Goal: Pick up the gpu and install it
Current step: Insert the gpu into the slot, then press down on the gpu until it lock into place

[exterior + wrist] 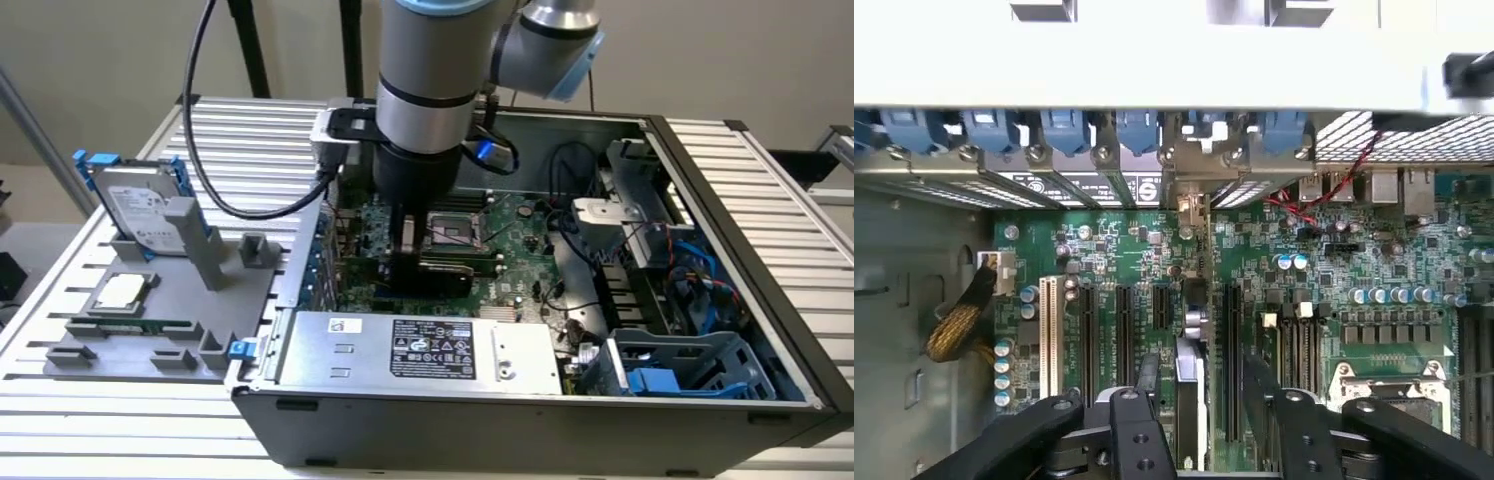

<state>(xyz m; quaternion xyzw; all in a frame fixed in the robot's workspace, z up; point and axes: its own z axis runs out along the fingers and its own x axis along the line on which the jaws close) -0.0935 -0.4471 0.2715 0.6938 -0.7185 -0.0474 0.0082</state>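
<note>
The gpu (1190, 400) stands on edge on the green motherboard (1124, 250) inside the open computer case (534, 400). It lines up with an expansion slot, and its end bracket sits against the case's back panel. My gripper (1202, 375) is low over the board and straddles the card, open. One black finger (1147, 385) is on one side and the other finger (1262, 390) is further off, with a neighbouring slot showing in the gap. In the exterior view the gripper (427, 262) reaches down into the case beside the CPU socket (454, 228), and the dark card (447, 272) shows under it.
A grey fixture tray (160, 345) at the exterior view's left carries a silver hard drive with blue rails (140, 215), a CPU chip (120, 292) and a green memory stick (134, 325). The power supply (414, 345), a blue drive cage (681, 370) and cables (574, 165) crowd the case.
</note>
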